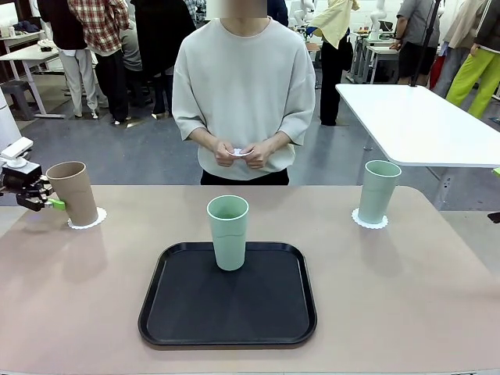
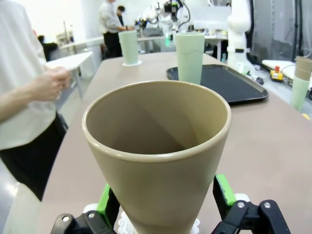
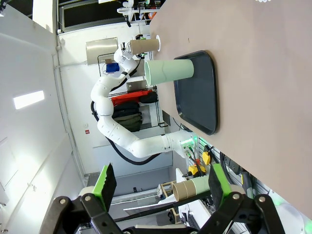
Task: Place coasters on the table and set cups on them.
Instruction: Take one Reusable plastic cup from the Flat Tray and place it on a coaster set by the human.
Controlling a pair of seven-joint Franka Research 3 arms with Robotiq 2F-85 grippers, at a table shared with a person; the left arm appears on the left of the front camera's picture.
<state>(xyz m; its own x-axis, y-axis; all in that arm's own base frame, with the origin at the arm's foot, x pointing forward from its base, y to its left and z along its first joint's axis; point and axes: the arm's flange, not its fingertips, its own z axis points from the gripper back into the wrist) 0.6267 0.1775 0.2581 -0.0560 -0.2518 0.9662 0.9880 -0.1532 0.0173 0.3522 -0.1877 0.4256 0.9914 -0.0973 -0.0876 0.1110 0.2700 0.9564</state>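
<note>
A tan cup (image 1: 73, 191) stands on a coaster (image 1: 87, 221) at the table's (image 1: 406, 297) far left. My left gripper (image 1: 43, 201) is open around its lower part, green pads (image 2: 224, 190) close on either side of the tan cup (image 2: 156, 146). One mint cup (image 1: 228, 231) stands on the black tray (image 1: 226, 312) in the middle. Another mint cup (image 1: 379, 190) stands on a coaster (image 1: 369, 221) at the right. The person holds a third coaster (image 1: 238, 152) in both hands. My right gripper (image 3: 161, 187) hangs open and empty off the table's right side.
A white table (image 1: 414, 117) stands behind at the right. People stand in the background. In the left wrist view a stack of spare cups (image 2: 302, 80) shows beyond the table's near edge.
</note>
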